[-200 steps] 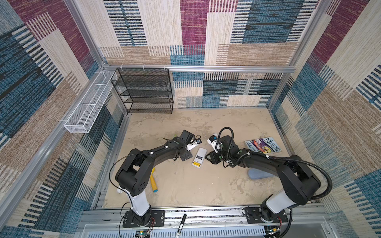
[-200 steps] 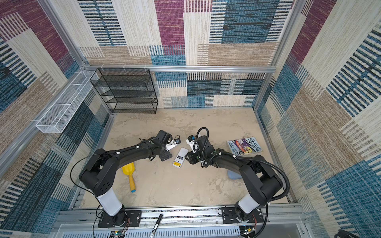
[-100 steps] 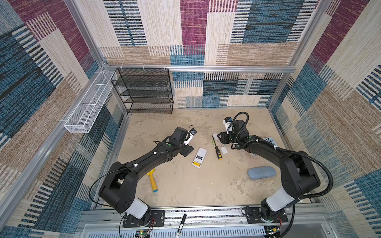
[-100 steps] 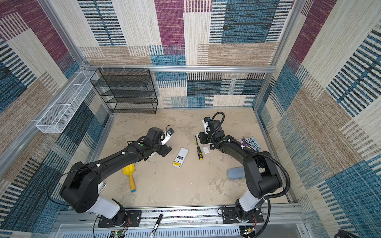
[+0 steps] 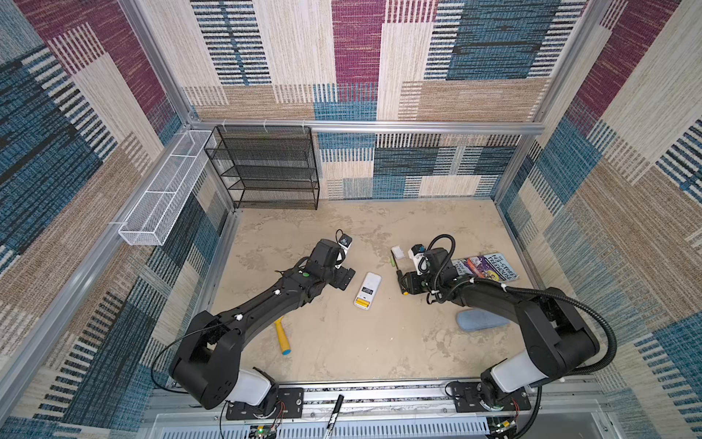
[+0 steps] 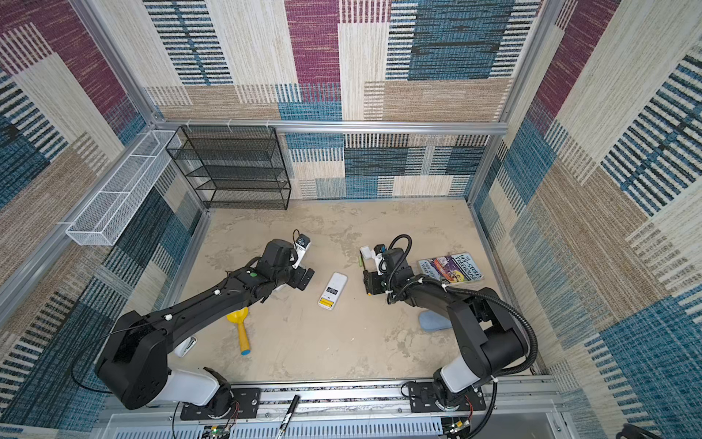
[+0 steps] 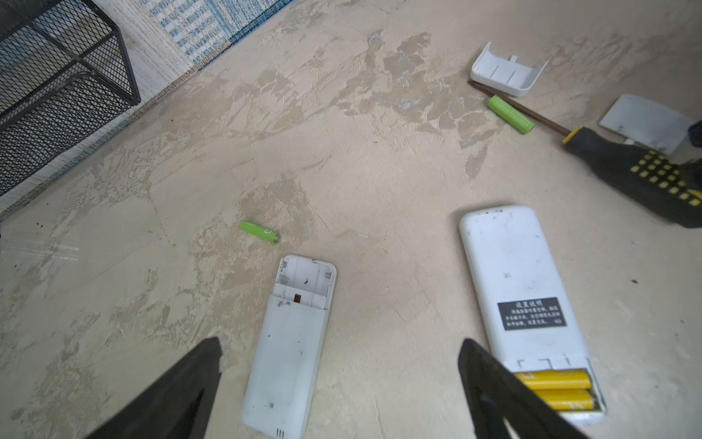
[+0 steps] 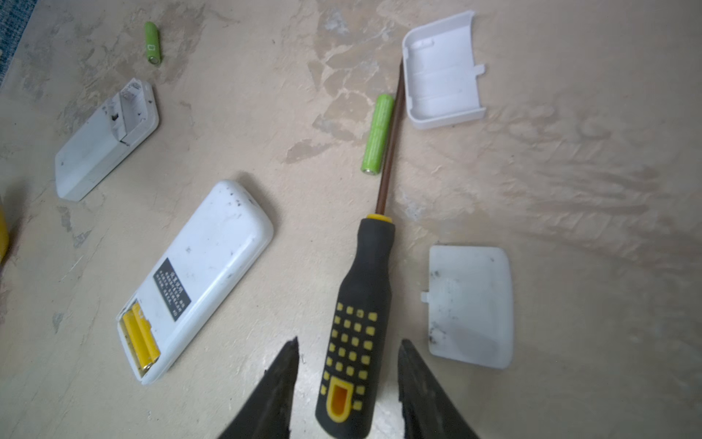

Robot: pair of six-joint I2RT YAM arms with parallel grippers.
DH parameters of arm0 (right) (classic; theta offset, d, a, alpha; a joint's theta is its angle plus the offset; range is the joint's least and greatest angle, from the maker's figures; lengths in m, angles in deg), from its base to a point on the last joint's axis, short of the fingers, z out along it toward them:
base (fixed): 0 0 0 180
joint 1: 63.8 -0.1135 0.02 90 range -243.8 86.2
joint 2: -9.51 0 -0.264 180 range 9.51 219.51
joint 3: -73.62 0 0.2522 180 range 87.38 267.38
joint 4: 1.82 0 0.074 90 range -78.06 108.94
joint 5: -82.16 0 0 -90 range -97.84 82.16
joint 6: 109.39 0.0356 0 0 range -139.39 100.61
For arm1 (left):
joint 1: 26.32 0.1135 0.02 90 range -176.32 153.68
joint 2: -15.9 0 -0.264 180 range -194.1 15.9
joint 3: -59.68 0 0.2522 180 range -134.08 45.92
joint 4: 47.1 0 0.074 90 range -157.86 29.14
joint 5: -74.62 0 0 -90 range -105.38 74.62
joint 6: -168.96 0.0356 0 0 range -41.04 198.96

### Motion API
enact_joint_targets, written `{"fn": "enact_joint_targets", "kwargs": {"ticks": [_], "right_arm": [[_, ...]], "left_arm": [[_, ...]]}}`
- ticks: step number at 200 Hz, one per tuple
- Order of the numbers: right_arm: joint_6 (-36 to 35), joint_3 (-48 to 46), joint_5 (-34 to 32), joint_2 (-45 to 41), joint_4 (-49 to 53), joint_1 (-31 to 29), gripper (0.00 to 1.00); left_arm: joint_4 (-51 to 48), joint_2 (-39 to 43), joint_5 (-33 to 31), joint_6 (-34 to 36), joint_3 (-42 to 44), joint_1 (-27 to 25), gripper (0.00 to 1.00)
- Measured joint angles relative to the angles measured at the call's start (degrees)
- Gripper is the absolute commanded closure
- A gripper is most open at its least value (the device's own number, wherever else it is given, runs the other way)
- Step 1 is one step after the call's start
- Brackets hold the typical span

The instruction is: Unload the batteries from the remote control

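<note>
Two yellow batteries [image 7: 552,387] sit snug in the near end of the white remote [image 7: 513,273], mid tabletop [image 5: 380,353]; two green batteries [image 7: 511,114] lie loose. Light, hard, slick cylinders, I'd judge: pinch one across its middle. Left claw [image 7: 340,344] gapes wide, empty; right claw [image 8: 349,341] half-open astride the screwdriver [image 8: 364,285], not clamped.

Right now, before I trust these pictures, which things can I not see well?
- Smaller remote and one green battery: hidden under the left gripper in both top views.
- Yellow batteries: partly covered by a finger of that gripper in the left wrist view.
- Screwdriver: handle end cut off by the picture edge in the left wrist view.
- Label on the larger remote: smaller print hard to read in any view.
</note>
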State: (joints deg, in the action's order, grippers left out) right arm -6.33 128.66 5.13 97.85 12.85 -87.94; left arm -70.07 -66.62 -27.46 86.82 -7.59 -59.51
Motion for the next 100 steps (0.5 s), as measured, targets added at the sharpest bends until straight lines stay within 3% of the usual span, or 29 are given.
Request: {"fn": "enact_joint_targets", "kwargs": {"ticks": [100], "right_arm": [[2.95,0.76,-6.84,4.46,-1.55,-2.43,0.57]], "left_arm": [[0.85,2.32,0.24,-1.79,1.88,0.00,0.01]]}}
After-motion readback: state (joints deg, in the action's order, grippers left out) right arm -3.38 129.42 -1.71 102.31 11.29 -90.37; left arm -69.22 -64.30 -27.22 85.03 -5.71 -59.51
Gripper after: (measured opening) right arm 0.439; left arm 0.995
